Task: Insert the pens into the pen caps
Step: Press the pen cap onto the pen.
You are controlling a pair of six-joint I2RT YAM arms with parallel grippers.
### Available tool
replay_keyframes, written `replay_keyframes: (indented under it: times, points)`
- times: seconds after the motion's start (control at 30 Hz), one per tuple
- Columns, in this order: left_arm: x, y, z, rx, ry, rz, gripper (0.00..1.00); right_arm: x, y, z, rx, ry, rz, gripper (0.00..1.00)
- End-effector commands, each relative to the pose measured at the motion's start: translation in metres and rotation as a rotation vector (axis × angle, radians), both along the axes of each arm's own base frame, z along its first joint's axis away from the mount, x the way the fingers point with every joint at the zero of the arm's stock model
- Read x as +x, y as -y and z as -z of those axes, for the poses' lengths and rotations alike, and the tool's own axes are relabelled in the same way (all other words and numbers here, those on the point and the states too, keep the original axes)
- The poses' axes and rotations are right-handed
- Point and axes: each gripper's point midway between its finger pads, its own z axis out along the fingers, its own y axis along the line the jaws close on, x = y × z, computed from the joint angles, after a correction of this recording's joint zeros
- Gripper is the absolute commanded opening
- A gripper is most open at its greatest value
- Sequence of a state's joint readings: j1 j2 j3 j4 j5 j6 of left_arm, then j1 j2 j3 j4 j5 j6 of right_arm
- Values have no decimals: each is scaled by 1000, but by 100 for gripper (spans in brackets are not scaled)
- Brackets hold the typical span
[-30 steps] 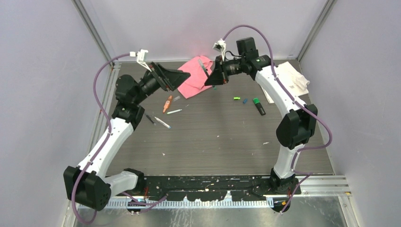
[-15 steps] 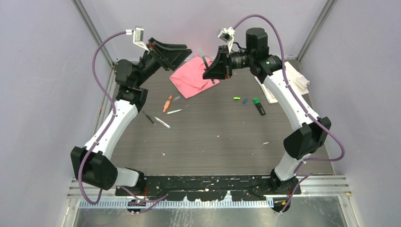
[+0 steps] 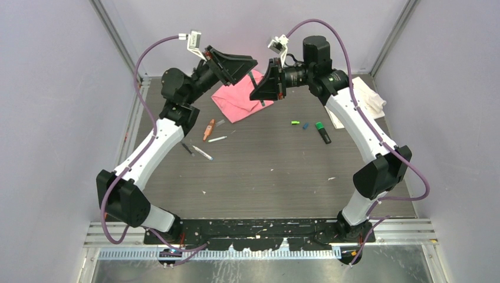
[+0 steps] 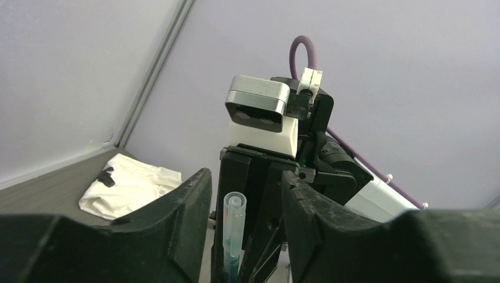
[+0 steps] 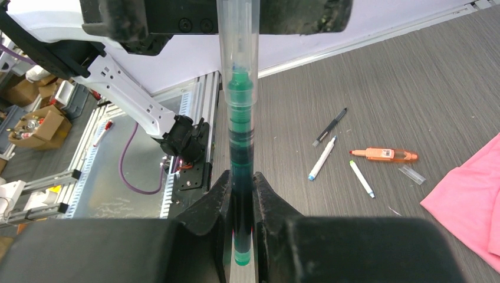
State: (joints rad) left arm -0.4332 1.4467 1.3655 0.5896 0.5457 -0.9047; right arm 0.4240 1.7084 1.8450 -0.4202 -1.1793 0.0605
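Pen position: the green pen (image 5: 239, 147) is held in mid-air between the two grippers, with a clear cap (image 5: 237, 35) over its tip.
Long axis: points straight from the right gripper (image 5: 240, 186) into the left gripper (image 4: 244, 177).
Right jaws: clamped on the barrel.
Left jaws: apart, flanking the cap with gaps on both sides.
Nearer the cap: left arm.
Surface: dark table (image 3: 265, 171) well below, with open air around the pen.

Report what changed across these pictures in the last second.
The left gripper rose and swung right until its open fingers flank the end of the green pen. The right gripper lifted slightly, still shut on that pen. The loose pens, caps and cloths stayed put.
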Motion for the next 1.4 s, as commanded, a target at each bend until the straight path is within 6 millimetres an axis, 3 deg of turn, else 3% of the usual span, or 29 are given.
replay_keyframes:
  times: [0.0,0.03,0.1,0.17,0.3,0.4,0.47,0.63,0.77,0.8,0.83,0.93,1.0,1.17,1.27,1.37]
  points:
    - [-1,-1,-19,-8,43,-27,38,-2,-1,-14,13,26,11,1]
    - [0,0,-17,-4,36,-26,24,-1,-1,-13,11,23,13,1]
    - [0,2,-14,5,25,-17,8,0,-1,-12,7,20,20,1]
    - [-1,5,-12,17,23,6,1,1,-1,-12,1,23,27,1]
    - [-12,18,8,105,2,124,1,7,3,-9,-47,85,58,1]
    - [-26,28,36,198,-36,253,1,23,15,-11,-140,224,149,1]
    - [-31,30,66,278,-108,302,1,33,23,-16,-186,305,204,1]
    - [-47,35,108,370,-78,334,1,40,27,-56,-43,241,225,1]
    - [-59,51,111,300,-29,329,1,30,12,-77,153,71,128,1]
    - [-61,57,111,283,-52,341,1,26,10,-94,217,71,110,1]
    - [-62,64,110,260,-67,340,1,28,8,-98,246,59,124,1]
    - [-61,79,114,212,-139,311,0,47,7,-76,52,175,300,1]
    - [-69,86,130,280,-176,318,1,52,12,-83,35,233,336,1]
    - [-100,72,164,406,-284,499,1,44,21,-105,138,227,252,1]
    - [-119,61,175,405,-372,635,1,59,32,-106,94,300,349,1]
    - [-121,63,192,436,-442,635,1,73,39,-113,75,345,436,1]
